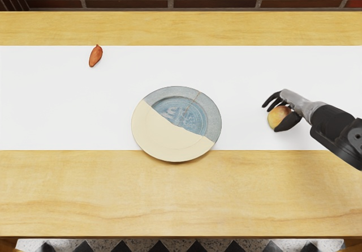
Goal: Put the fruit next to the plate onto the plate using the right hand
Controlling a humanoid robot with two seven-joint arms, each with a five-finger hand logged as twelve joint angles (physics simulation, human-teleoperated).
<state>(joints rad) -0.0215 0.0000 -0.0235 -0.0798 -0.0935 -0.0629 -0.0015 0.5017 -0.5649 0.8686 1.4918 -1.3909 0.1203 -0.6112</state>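
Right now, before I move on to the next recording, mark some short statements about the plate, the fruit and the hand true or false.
1. The fruit lies on the plate. False: it is on the white runner, to the right of the plate and apart from it.
2. The right hand is at the fruit. True.
3. The plate is one plain colour. False: part is blue-grey and part is cream.
4. An orange-brown item lies on the runner, off to the left of the plate and farther back. True.
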